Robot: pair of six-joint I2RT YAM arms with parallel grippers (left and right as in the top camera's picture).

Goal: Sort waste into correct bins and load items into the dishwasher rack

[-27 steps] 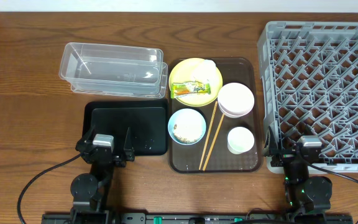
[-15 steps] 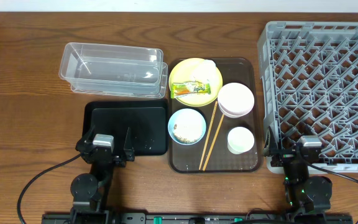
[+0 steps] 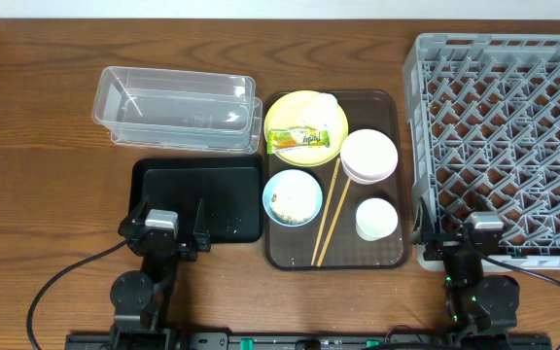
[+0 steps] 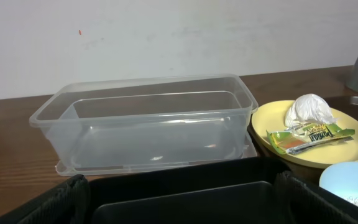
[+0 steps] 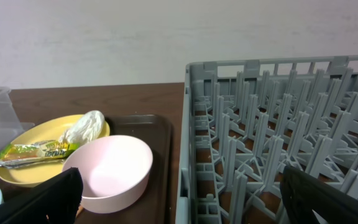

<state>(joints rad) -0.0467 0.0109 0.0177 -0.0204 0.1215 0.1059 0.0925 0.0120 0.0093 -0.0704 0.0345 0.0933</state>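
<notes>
— What is lying where, seen from above?
— You are looking at the brown tray (image 3: 394, 146) in the middle of the surface (image 3: 37, 185). On it the yellow plate (image 3: 282, 113) is carrying the wrapper (image 3: 307, 140) and the white scrap (image 3: 326, 102). The pink bowl (image 3: 368, 155), the blue bowl (image 3: 267, 197) with grains (image 3: 285, 206) inside, the white cup (image 3: 376, 219) and the chopsticks (image 3: 331, 214) are sitting there too. The clear tub (image 3: 105, 97) and the black tray (image 3: 222, 190) are lying to its left, and the dishwasher rack (image 3: 411, 146) is standing to its right.
— And the left wrist camera?
— Your left claw (image 4: 179, 199) is standing spread wide at the near edge of the black tray and is pinching nothing. The clear tub is lying behind the tray, with the plate to the right.
— The right wrist?
— Your right claw (image 5: 182, 199) is also standing spread and is holding nothing, at the rack's near corner, with the pink bowl just to the left.
</notes>
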